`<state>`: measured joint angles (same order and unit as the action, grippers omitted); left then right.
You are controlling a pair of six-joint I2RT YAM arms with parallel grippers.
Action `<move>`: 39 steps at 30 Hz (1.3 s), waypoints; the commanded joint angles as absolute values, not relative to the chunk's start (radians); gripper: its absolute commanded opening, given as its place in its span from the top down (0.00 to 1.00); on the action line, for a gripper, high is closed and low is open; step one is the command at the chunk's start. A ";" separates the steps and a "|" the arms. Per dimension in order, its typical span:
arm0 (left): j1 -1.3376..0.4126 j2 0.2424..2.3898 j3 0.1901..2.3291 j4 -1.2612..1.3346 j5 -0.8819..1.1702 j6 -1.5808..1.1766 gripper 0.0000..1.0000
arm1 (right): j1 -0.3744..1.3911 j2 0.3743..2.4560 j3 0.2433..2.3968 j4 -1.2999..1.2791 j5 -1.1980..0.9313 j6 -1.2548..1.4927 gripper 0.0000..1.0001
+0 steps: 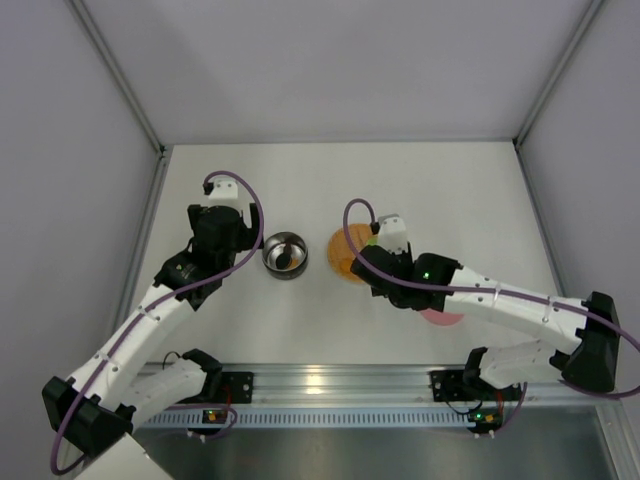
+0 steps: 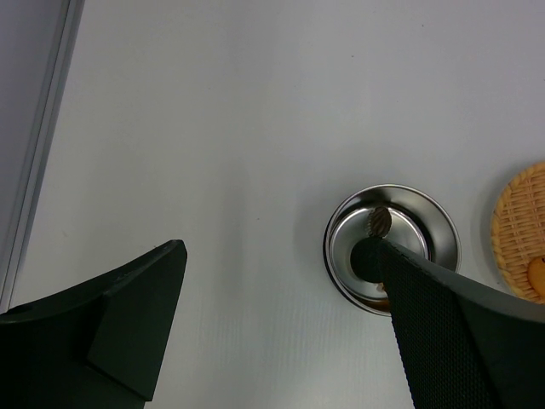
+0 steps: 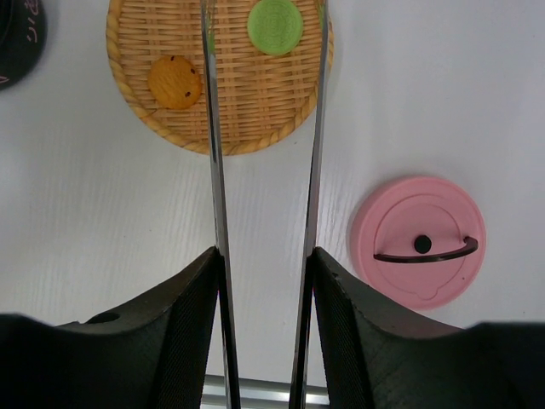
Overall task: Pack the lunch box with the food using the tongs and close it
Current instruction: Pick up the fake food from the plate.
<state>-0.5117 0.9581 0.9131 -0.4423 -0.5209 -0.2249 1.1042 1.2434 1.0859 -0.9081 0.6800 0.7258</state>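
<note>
lunch box: the steel bowl [image 2: 426, 228] sits open on the surface [image 3: 102, 221], just left of the woven disc [image 3: 255, 106]. Its pink lid [image 3: 409, 217] lies flat, handle up, well off to the right.
food: at least a brown piece [image 2: 378, 223] is in the bowl already. A green piece [image 3: 275, 25] and an orange piece [image 3: 174, 83] are on the disc.
tongs: the tongs [image 3: 213, 128] reach out over the disc, green piece between the two arms, orange one just outside the left arm. The tips run out of the wrist view, so I can't tell how low they are.
right fingers: the right fingers [image 3: 192, 332] are clamped on both tong arms, squeezing them partway together.
left fingers: the left fingers [image 2: 128, 328] are spread wide with nothing in them, hovering right by the bowl.
step: looks like mid-packing, going for the green piece.
next move: probably pinch the tongs on it, lift clear of the disc rim, carry it left over the bowl. Go gentle, a flat piece slips easily.
</note>
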 commanded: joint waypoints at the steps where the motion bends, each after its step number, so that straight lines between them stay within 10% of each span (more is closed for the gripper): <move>1: -0.515 0.943 0.950 -0.433 -0.520 -0.219 0.01 | 1.089 1.255 1.077 -0.890 0.706 0.735 0.55; 39: -0.514 0.940 0.948 -0.436 -0.528 -0.216 0.01 | 1.020 1.353 1.020 -0.759 0.626 0.678 0.61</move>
